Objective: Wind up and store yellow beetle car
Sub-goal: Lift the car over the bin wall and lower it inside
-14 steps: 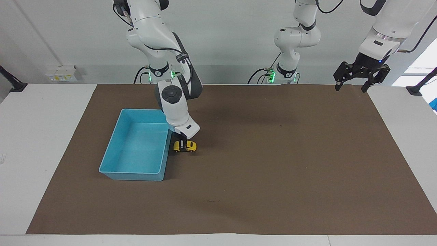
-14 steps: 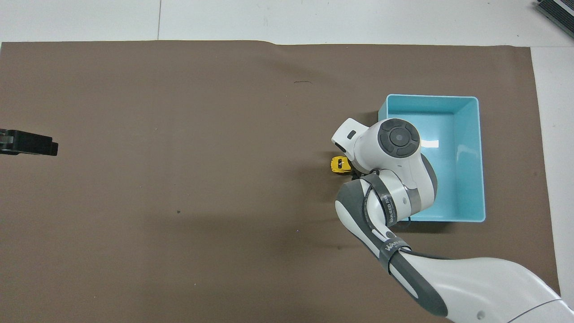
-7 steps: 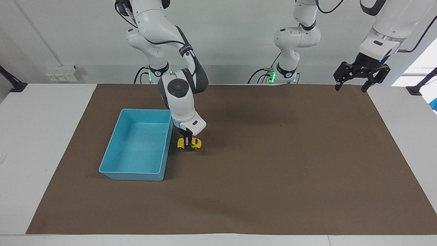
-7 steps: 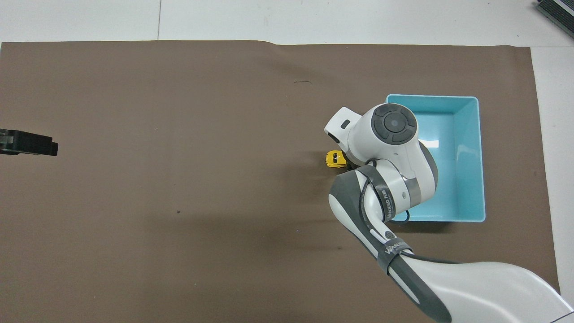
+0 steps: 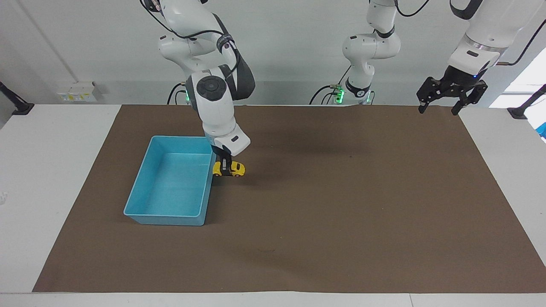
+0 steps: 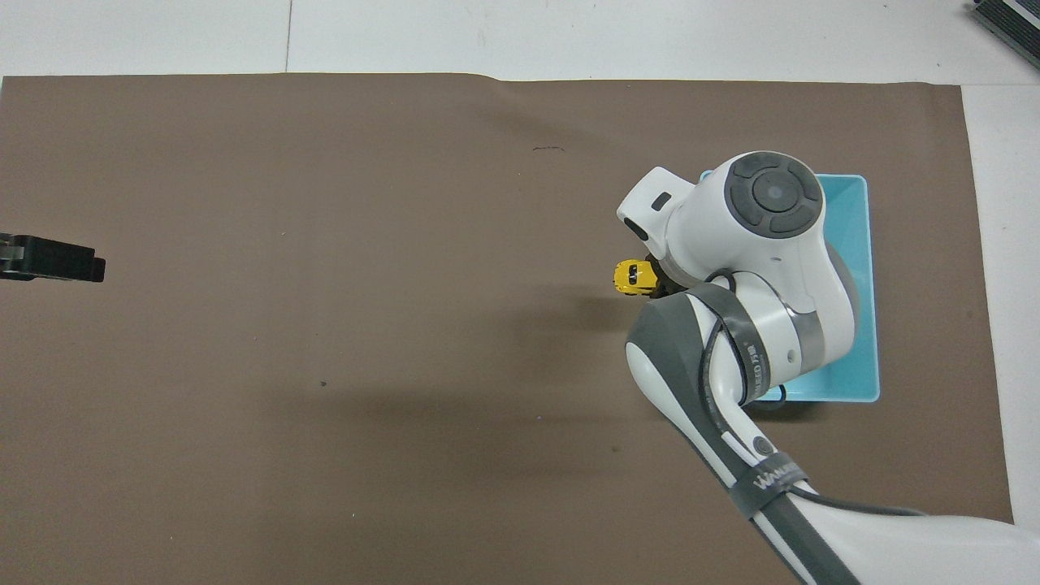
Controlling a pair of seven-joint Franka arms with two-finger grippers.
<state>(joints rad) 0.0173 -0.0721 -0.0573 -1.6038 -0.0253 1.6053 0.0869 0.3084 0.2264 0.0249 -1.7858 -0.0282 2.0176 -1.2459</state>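
The yellow beetle car (image 5: 230, 169) is held in the air, well above the brown mat, beside the rim of the light-blue bin (image 5: 170, 184). My right gripper (image 5: 225, 165) is shut on the car from above. In the overhead view the car (image 6: 634, 277) pokes out from under the right arm's wrist, next to the bin (image 6: 855, 268), which the arm largely covers. My left gripper (image 5: 439, 104) hangs open and empty, high over the mat's corner at the left arm's end; its tip also shows in the overhead view (image 6: 50, 258). The left arm waits.
A brown mat (image 5: 341, 204) covers most of the white table. The bin holds nothing that I can see. A small dark mark (image 5: 266, 250) lies on the mat far from the robots.
My right gripper has lifted the car off the mat and carried it up beside the bin's rim. The wrist has risen. The left arm has not moved.
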